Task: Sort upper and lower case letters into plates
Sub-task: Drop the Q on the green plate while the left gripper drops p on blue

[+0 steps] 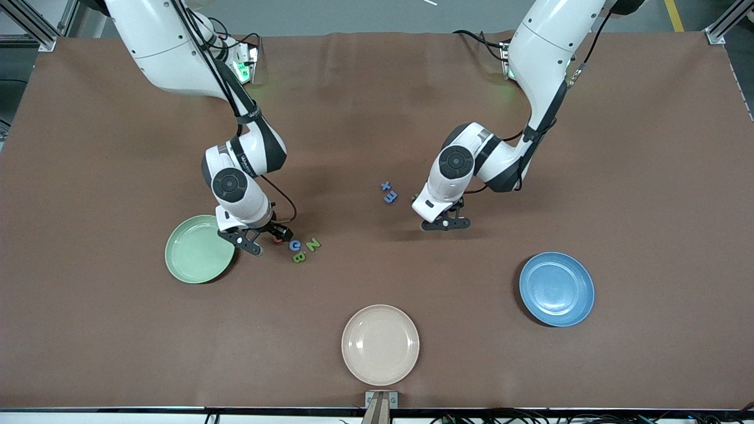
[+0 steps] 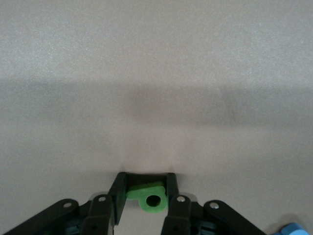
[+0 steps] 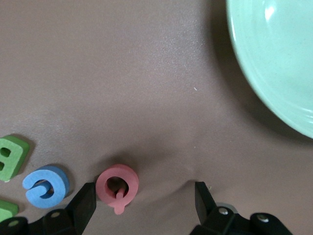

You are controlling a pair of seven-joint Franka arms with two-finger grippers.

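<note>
Both plates, green (image 1: 197,250) and blue (image 1: 556,288), sit empty; left gripper (image 2: 143,198) pinches a green letter (image 2: 148,197), right gripper (image 3: 142,196) gapes around a pink one (image 3: 117,185).

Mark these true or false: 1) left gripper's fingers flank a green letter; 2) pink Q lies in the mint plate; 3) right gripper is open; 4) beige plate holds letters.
1) True: the left gripper has its fingers on either side of a green foam letter.
2) False: the pink foam letter Q lies on the brown table beside the pale mint green plate.
3) True: the right gripper is open around the Q.
4) False: the cream-beige plate is empty.
</note>
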